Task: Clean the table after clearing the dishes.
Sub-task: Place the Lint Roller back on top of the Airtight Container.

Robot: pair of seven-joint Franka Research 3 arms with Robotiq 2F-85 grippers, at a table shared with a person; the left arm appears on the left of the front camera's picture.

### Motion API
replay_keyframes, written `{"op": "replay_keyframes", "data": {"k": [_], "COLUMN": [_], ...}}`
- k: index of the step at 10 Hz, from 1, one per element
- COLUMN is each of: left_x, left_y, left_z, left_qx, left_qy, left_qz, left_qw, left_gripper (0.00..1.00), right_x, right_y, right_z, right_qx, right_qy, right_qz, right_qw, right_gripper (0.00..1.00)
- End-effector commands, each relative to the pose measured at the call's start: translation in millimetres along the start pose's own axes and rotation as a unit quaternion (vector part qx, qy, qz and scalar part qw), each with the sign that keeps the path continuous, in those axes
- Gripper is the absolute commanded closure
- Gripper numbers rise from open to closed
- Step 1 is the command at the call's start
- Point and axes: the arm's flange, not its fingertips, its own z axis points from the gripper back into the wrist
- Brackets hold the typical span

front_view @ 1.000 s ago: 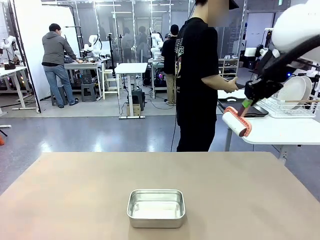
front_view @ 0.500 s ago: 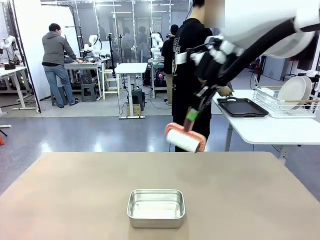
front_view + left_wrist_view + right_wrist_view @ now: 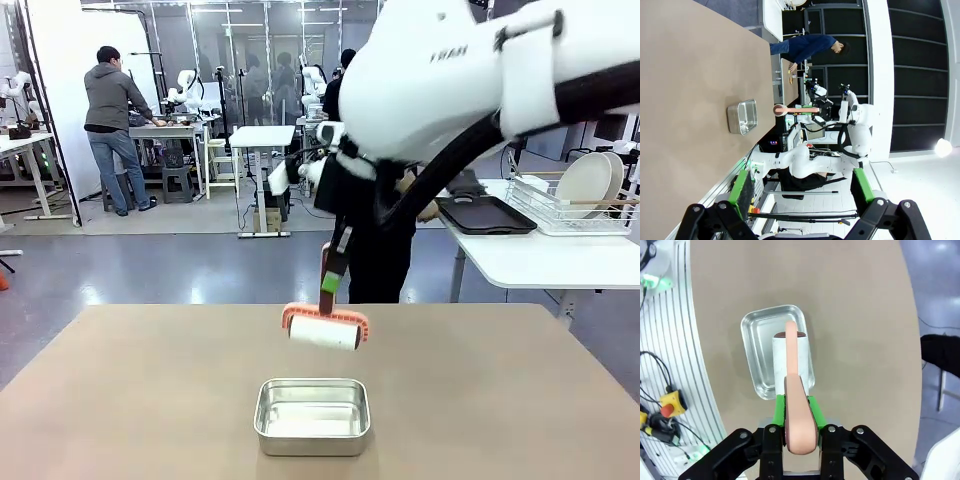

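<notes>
1. Right pincer [image 3: 799, 412]: green pads clamped on the salmon-pink handle of a lint roller [image 3: 325, 331]. In the right wrist view the handle rises straight from between the pads, and the white roll sits at its far end.
2. Lint roller position: it hangs in the air above the table [image 3: 140, 400], handle up, roll horizontal, just beyond the far rim of the steel pan [image 3: 312, 416]. In the right wrist view the roll overlaps the pan's outline.
3. Steel pan: rectangular with rounded corners, standing on the table near the robot's edge, at mid-width. Nothing lies inside it.
4. Right arm: it reaches in from the right side across the middle, wrist angled downward. Lettering shows on the white link but is too small to read.
5. Left pincer [image 3: 800, 187]: fingers set wide apart, holding nothing, held off the table edge.
6. Side table, far right: a dark tray [image 3: 484, 214] lies flat, and white plates [image 3: 586, 183] stand upright in a wire rack [image 3: 570, 212].
7. A person stands behind the right arm, at the side table.
</notes>
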Motion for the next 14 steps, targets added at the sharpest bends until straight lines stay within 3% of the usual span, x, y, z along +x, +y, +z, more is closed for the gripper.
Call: {"op": "replay_keyframes", "data": {"k": [1, 4, 5, 10, 14], "left_x": [-2, -2, -2, -2, -2], "left_y": [-1, -1, -1, -1, -1], "left_z": [2, 2, 2, 2, 2], "left_qx": [0.002, 0.002, 0.002, 0.002, 0.002], "left_qy": [-0.003, -0.003, -0.003, -0.003, -0.003], "left_qz": [0.000, 0.000, 0.000, 0.000, 0.000], "left_qw": [1.000, 1.000, 1.000, 1.000, 1.000], "left_gripper": [0.00, 0.00, 0.00, 0.00, 0.00], "right_x": [-4, -6, 6, 4, -5], "right_y": [23, 33, 32, 30, 8], "right_z": [-23, -32, -38, -40, -78], "right_qx": [-0.024, -0.010, -0.011, -0.011, 0.026], "right_qy": [-0.019, -0.026, -0.006, -0.007, 0.009], "right_qz": [0.061, 0.109, 0.066, 0.078, 0.070], "right_qw": [0.998, 0.994, 0.998, 0.997, 0.997], "right_gripper": [0.78, 0.78, 0.78, 0.78, 0.78]}}
